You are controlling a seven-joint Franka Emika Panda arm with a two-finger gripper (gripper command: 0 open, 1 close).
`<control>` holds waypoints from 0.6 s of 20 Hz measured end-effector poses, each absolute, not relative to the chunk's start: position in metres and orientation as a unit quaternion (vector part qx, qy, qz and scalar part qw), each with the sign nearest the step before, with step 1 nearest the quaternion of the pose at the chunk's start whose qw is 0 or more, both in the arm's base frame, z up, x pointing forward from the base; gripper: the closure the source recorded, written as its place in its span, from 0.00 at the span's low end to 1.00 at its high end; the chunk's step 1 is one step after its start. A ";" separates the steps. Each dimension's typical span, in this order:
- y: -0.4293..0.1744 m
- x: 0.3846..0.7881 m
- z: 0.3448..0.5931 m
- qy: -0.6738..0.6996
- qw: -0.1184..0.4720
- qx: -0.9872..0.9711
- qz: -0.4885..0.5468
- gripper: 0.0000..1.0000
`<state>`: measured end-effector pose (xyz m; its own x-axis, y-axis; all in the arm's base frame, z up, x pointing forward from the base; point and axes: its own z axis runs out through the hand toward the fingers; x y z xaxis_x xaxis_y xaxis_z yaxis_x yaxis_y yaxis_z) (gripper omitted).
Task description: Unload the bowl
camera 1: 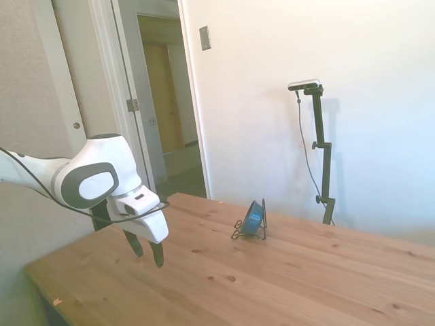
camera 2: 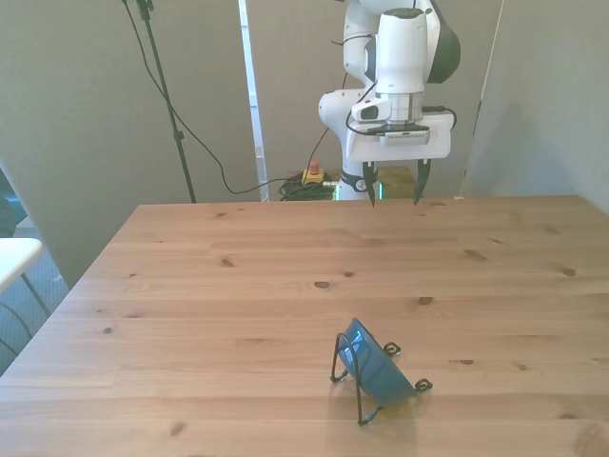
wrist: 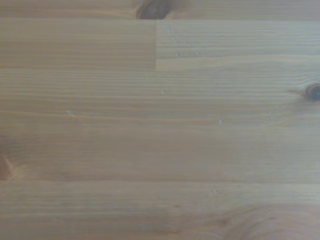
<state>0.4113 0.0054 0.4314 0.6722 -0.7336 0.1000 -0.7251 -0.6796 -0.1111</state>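
A small blue bowl [camera 2: 379, 366] stands tilted on its edge in a thin black wire rack [camera 2: 359, 405], near the table's front edge in the front view. From the side, the bowl [camera 1: 253, 217] leans in the rack [camera 1: 239, 233] at mid-table. My gripper [camera 2: 395, 196] hangs open above the table's far edge, well away from the bowl, with nothing between its fingers. In the side view the gripper [camera 1: 147, 252] hovers over the left part of the table. The wrist view holds only bare wood planks [wrist: 160, 130].
The wooden table [camera 2: 190, 286] stretches wide around the rack. Cables and a red button box [camera 2: 312, 175] lie beside the arm's base behind the table. An open doorway [camera 1: 170, 102] shows behind the arm in the side view.
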 end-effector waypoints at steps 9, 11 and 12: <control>-0.009 0.473 0.460 0.422 0.014 -0.897 -0.129 0.00; -0.018 0.501 0.468 0.436 0.004 -0.887 -0.151 0.00; -0.022 0.517 0.472 0.443 -0.003 -0.882 -0.161 0.00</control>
<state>0.5166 -0.0223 0.4723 0.5561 -0.7799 0.2872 -0.7816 -0.6082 -0.1382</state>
